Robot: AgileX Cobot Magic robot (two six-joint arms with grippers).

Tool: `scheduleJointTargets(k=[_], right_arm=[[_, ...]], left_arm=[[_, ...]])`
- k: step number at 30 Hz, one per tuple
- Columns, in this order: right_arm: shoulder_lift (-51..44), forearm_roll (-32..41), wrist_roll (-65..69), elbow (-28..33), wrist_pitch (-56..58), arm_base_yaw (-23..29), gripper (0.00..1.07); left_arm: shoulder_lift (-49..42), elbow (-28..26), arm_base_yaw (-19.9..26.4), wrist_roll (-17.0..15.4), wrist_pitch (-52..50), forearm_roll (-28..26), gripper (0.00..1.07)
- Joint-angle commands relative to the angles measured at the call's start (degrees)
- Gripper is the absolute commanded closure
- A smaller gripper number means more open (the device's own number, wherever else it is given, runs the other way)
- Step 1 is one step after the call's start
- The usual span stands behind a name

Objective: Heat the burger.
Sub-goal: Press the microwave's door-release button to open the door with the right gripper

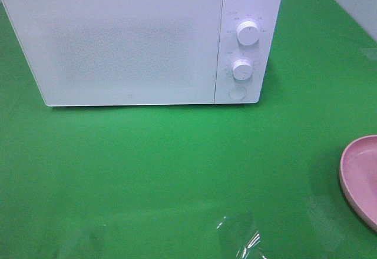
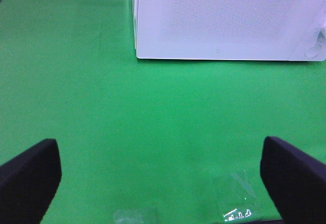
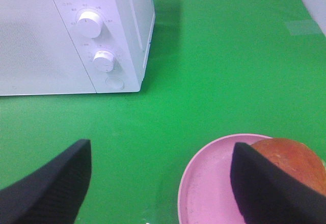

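The burger was seen on the pink plate, forward of the microwave and beyond its knob side, nearest the right gripper, whose jaws were spread and empty, while the left gripper was likewise spread wide before the microwave's door.

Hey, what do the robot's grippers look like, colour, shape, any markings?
The left gripper has two matte black fingers, blunt wedges with rounded tips. The right gripper has black fingers too, with a fine ribbed texture. No markings or cables show; the arms are out of view.
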Motion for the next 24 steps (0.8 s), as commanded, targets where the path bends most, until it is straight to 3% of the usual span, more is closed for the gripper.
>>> scheduleJointTargets(k=[1, 24], right_arm=[[4.4, 0.1, -0.1, -0.2, -4.9, -0.5, 0.35], [28.5, -2.3, -0.6, -0.2, -30.7, -0.5, 0.35]], left_arm=[[-1.2, 0.2, -0.2, -0.3, -0.6, -0.1, 0.08], [-1.2, 0.2, -0.2, -0.3, -0.6, -0.1, 0.08]])
